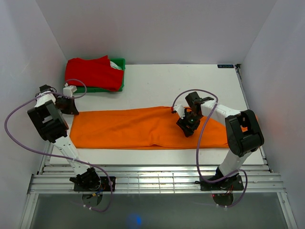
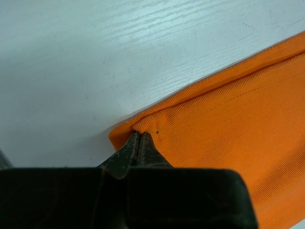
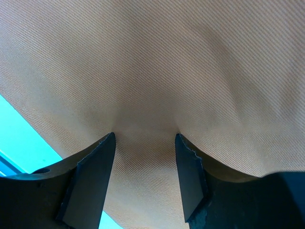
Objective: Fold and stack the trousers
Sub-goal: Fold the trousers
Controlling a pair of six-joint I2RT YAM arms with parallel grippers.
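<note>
White table (image 1: pixel 190 81), white walls (image 1: pixel 157 28); left claw (image 2: pixel 138 136) clamped on trousers (image 1: pixel 128 129) corner, right claw (image 3: pixel 145 138) apart atop them.

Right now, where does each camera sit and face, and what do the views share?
Top camera: above, behind the bases, facing down at the table; left arm and right arm show.
Left wrist camera: on the left wrist, facing along the left gripper, shut on a corner of the trousers.
Right wrist camera: on the right wrist, facing down past the open right gripper onto the trousers.
All share the trousers.
</note>
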